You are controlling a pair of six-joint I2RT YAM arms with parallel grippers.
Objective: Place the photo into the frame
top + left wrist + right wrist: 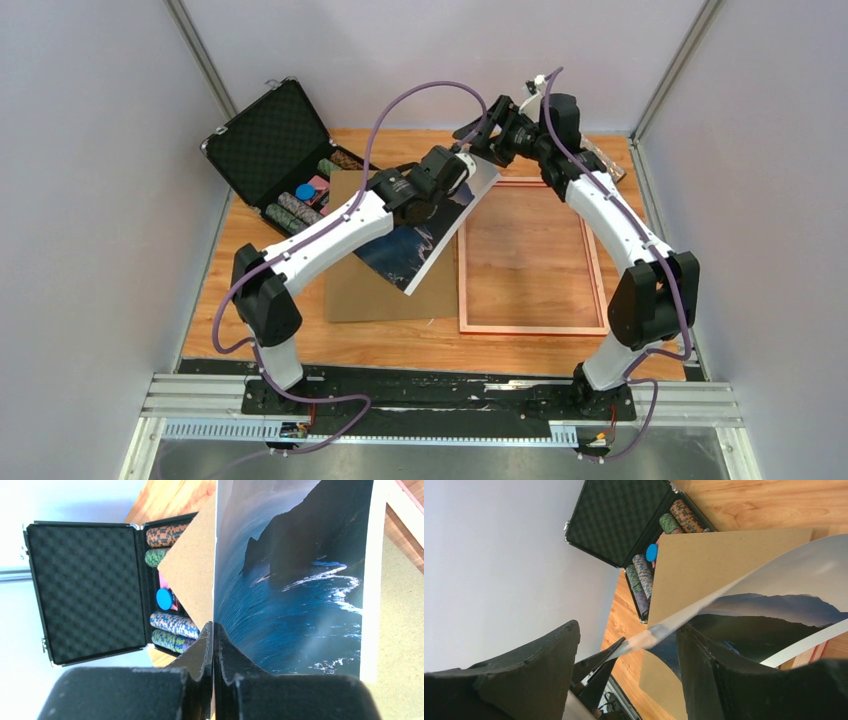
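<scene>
Nearest the arm bases, two flat things sit side by side on the table (400,345): a brown backing board (370,290) on the left and the frame (530,328) on the right, copper side up, long axis running near to far. Nothing is in the frame, you can see wood grain through it.

Just past that, the photo (420,250) is up off the table, tilted over the board, picture side facing roughly toward the frame, its long axis slanting from near-left to far-right. The left gripper (213,630) is clamped tight on one edge of it. The right gripper (626,630) has its jaws spread wide with the photo's far edge passing between them, not pinching it as far as I can see.

So the frame lies to the right of the print, right beside it, and the right arm is the closer one. My guess is that the print needs swinging right and laying flat, long side matched to the frame's.

Far left is an open black case (265,140), foam lid up, with rows of poker chips (300,208) inside.
</scene>
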